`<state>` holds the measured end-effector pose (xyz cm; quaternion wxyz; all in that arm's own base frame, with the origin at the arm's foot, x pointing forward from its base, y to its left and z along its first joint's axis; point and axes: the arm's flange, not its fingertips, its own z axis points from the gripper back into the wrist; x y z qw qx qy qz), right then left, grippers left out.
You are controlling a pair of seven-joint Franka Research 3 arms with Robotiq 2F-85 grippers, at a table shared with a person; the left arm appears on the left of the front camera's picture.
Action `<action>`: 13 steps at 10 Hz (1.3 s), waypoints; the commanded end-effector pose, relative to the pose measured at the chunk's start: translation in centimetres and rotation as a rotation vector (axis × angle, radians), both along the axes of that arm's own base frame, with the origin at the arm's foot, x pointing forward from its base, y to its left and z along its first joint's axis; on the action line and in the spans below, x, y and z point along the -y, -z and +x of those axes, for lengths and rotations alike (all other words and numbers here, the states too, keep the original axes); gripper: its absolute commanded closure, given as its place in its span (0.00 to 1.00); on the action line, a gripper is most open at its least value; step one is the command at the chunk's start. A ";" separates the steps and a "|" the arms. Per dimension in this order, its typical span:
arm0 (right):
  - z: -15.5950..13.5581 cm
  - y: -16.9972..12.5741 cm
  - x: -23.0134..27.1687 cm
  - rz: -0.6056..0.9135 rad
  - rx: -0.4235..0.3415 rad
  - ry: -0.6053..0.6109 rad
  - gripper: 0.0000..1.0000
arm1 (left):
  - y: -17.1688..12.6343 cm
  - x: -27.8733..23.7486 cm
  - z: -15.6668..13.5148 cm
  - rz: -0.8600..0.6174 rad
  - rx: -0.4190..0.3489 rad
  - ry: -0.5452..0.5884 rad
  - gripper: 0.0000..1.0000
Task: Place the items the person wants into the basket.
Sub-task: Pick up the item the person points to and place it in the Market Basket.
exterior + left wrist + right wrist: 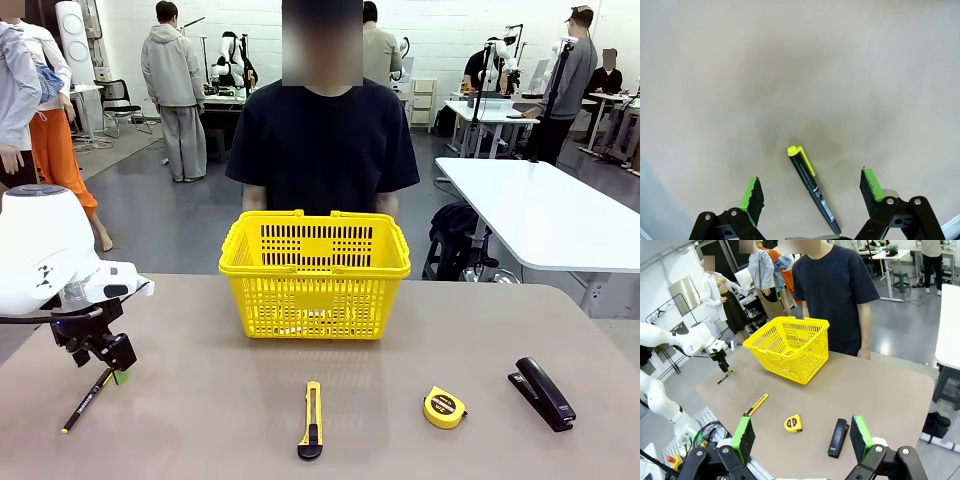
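A slim black pen with yellow tips (810, 186) lies flat on the tan table (790, 75), between the spread green pads (752, 196) of my left gripper (812, 192). That gripper is open and not touching it. From the front, the left gripper (110, 365) hovers just above the pen (85, 400) at the table's left. The black stapler (542, 393) lies at the front right. My right gripper (802, 437) is open and empty, raised high off the near side of the table. The yellow basket (315, 275) stands at the far middle. Right behind it stands the person (322, 140) in a navy T-shirt.
A yellow utility knife (312, 420) and a round yellow tape measure (444, 407) lie along the front edge between pen and stapler. Bare table stretches between these tools and the basket. A white table (545, 215) stands beyond at the right.
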<state>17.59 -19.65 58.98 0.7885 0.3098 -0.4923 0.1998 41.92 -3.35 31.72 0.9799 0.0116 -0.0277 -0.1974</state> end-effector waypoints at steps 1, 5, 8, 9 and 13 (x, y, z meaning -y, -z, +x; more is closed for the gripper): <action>0.2 0.0 -0.1 0.011 0.017 -0.010 0.00 | 1.9 -0.4 -4.5 0.016 -0.031 -0.043 0.00; 0.2 0.0 -0.1 0.011 0.017 -0.010 0.00 | 1.8 -0.4 -4.8 0.009 -0.024 -0.056 0.00; 0.2 0.0 -0.1 0.011 0.017 -0.010 0.00 | 1.9 -0.5 -4.9 0.030 -0.025 -0.034 0.55; 0.2 0.0 -0.1 0.011 0.017 -0.010 0.00 | 1.8 -0.5 -4.9 0.031 -0.027 -0.032 1.00; 0.2 0.0 -0.1 0.011 0.017 -0.010 0.00 | 1.7 -0.7 -4.9 0.030 -0.027 -0.041 1.00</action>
